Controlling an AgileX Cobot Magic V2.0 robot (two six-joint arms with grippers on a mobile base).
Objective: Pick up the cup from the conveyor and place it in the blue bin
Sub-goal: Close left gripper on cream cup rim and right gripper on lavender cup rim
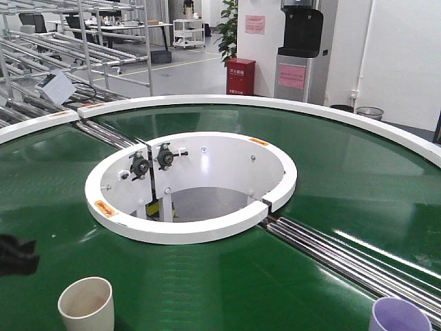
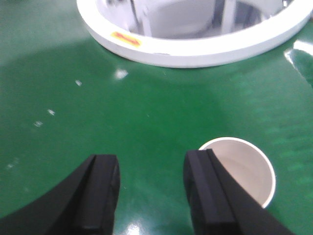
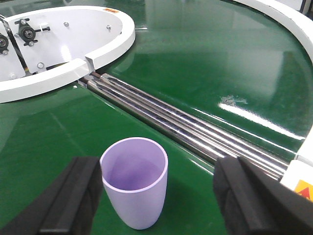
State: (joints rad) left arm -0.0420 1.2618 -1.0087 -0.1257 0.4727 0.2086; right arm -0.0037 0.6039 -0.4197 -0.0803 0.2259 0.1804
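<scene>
Right gripper (image 3: 161, 190), jaws spread wide, is short of the upright lilac plastic cup (image 3: 134, 183) on the dark green conveyor belt (image 3: 205, 54); light, stiff, likely slick, best pinched mid-wall.

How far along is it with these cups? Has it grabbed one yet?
Nothing looks finished: the cream cup and the lilac cup both stand on the conveyor. In hand: the right end effector is open and short of the lilac cup, not clamped; the left end effector is open, the cream cup outside its gap. To do: gripping, lifting, dropping into the blue bin, which no view shows.
</scene>
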